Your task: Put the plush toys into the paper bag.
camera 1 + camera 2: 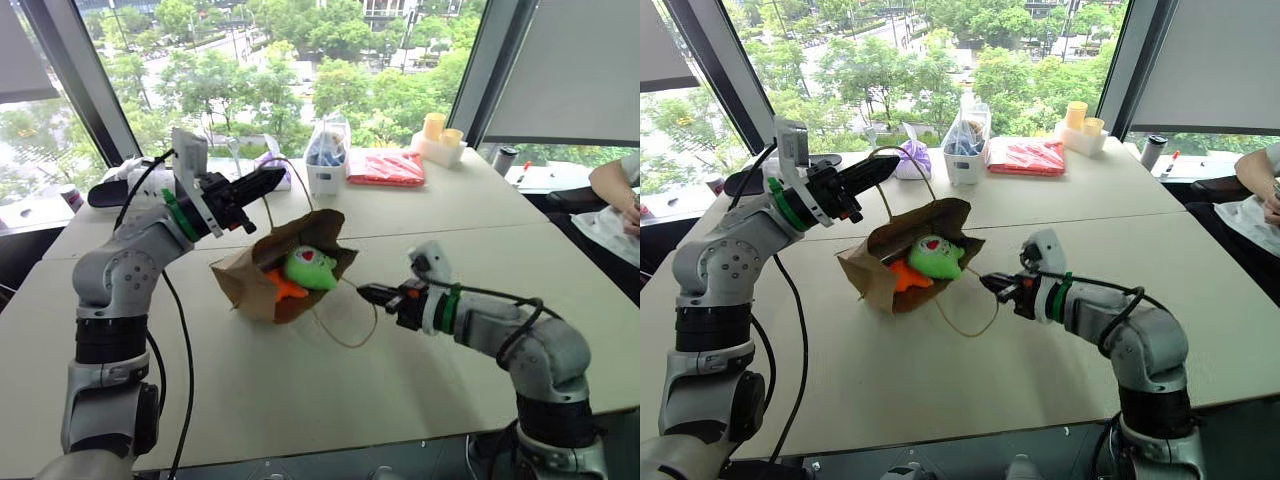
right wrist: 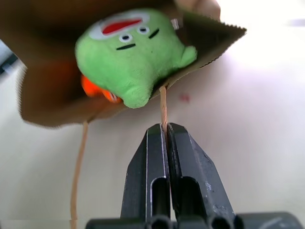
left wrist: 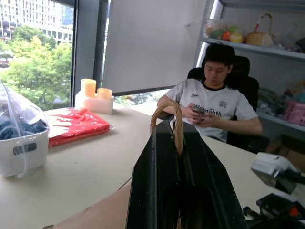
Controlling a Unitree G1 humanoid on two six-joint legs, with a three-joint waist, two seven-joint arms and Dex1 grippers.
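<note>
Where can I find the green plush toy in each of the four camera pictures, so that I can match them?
Left eye view: the green plush toy lies in the paper bag's mouth, near picture centre.
Right eye view: same place, slightly left of centre.
Left wrist view: not in it.
Right wrist view: upper middle, above the right gripper.
Shared landmark: the orange plush toy beside it.

Brown paper bag [image 1: 262, 278] lies on its side on the tabletop [image 1: 300, 400], mouth open and tipped up. Green plush toy [image 1: 311, 267], round with a red-and-white mouth patch, sits in the mouth, partly sticking out over the rim. Orange plush toy [image 1: 284, 288] lies deeper inside, touching the green one, mostly hidden. One cord handle [image 3: 177, 125] is raised and pinched; the other handle [image 2: 164, 107] hangs from the lower rim, also pinched.
</note>
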